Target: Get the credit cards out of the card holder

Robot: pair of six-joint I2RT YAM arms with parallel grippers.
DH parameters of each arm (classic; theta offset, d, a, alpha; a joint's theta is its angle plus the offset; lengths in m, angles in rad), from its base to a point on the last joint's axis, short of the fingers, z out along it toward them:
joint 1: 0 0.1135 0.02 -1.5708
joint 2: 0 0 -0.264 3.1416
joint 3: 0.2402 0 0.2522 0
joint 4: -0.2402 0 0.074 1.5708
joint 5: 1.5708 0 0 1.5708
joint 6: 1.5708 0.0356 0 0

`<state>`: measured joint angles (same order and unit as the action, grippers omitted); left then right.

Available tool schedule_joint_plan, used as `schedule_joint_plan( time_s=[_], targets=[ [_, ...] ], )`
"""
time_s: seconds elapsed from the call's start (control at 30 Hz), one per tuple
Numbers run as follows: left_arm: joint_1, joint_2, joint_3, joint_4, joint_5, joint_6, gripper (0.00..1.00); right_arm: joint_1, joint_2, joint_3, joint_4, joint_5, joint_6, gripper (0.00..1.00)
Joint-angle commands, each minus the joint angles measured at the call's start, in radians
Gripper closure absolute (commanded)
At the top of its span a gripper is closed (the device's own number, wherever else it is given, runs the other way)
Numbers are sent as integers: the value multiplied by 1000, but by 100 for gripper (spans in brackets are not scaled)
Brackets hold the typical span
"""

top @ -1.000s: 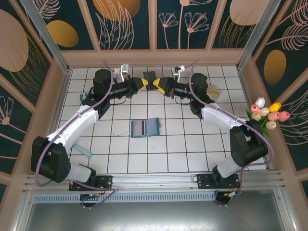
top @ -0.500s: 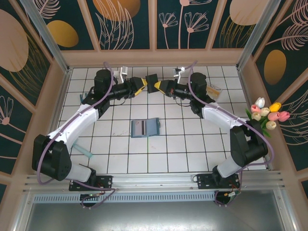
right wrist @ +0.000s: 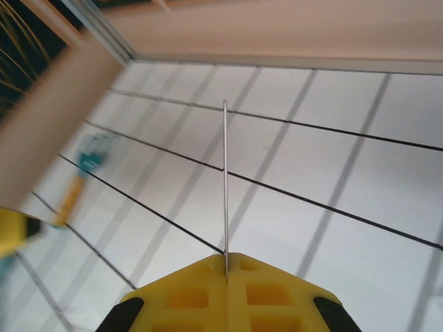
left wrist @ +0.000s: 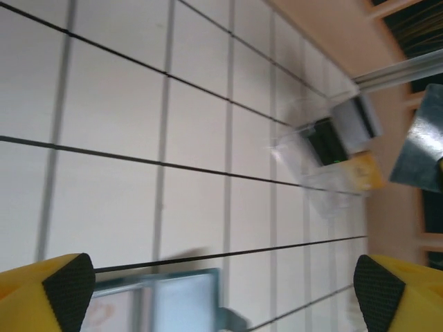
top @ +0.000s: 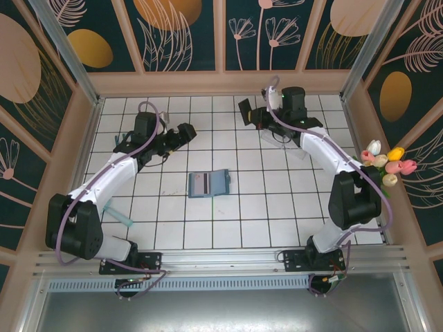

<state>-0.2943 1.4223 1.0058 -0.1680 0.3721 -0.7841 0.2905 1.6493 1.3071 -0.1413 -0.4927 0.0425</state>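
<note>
Left end effector [top: 184, 131]: fingers [left wrist: 66, 290] spread wide with nothing between them, over the far left part of the desk [top: 263, 207].
Right end effector [top: 249, 114]: clamped on a dark card [top: 243, 108] near the far wall; in the wrist view the card stands edge-on between the yellow fingers [right wrist: 277, 294].
Card holder [top: 219, 182]: open and flat at mid-desk, apart from both arms.
Greyish card [top: 200, 184]: dark-striped, on the holder's left half.
Clear tray [left wrist: 291, 138]: by the far right wall, holding cards, one of them yellow-orange.
</note>
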Motion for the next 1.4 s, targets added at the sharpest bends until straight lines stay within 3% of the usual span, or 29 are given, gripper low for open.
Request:
schedule_joint_plan(
  time_s=[0.0,0.13,0.47,0.97,1.37],
  targets=[
    [13,-65,-26,-43,-71,107,2,-26,44,70,-144,64,-326,100],
    [15,-106,-27,-84,-127,146,1,-67,88,92,-243,42,-558,100],
    [19,-96,-20,-123,-143,155,2,-157,199,170,-375,199,-763,100],
    [19,-62,3,-153,-148,171,1,-180,312,245,-367,332,-907,100],
    [18,-35,-3,-146,-129,165,1,-193,319,268,-349,306,-914,100]
  ],
)
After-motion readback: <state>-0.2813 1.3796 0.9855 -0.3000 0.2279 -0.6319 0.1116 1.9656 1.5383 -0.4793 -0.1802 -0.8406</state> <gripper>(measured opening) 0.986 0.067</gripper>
